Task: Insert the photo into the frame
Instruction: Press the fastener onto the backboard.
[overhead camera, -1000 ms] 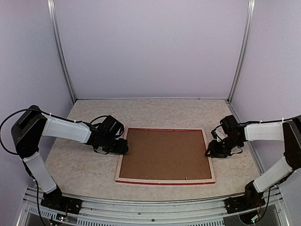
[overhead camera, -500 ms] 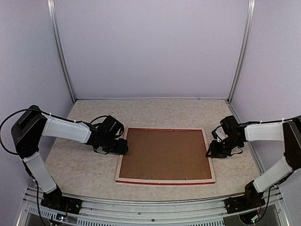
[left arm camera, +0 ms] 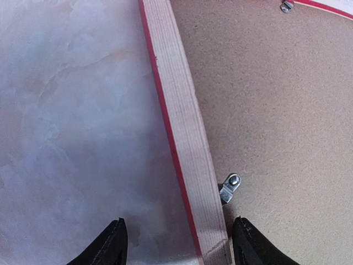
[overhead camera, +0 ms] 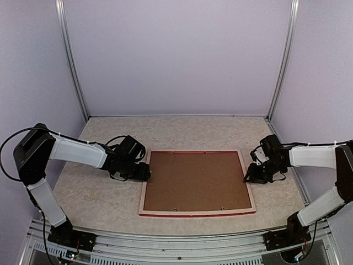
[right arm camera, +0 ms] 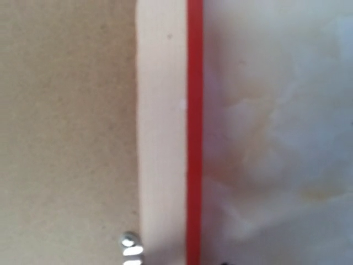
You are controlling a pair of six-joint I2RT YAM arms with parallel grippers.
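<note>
- Right now the frame (overhead camera: 196, 211) lies face down and flat on the table (overhead camera: 94, 201), roughly midway between the two arms, with its pale wooden back turned up and a thin red line showing along its near and outer edges.
- A brown backing board (overhead camera: 196, 179) fills the opening of the frame, inside the wooden rails.
- Small metal clips (left arm camera: 229, 187) sit at the inner side of the rails, resting on the board; two more show along the near rail in the top view.
- The left gripper (overhead camera: 144, 172) is low at the frame's left rail.
- Its jaws stand apart and astride that rail. In the left wrist view one of its fingertips (left arm camera: 113, 245) is over the bare table and clear of the red edge, while the other is over the board, just beside a clip.
- The right gripper (overhead camera: 249, 178) is low at the frame's right rail, about halfway along it.
- Its wrist view shows only the rail, the red outer edge (right arm camera: 194, 138), a clip, the board and the bare table at close range, slightly blurred, so whether its jaws are apart or clamped on the rail cannot be told.
</note>
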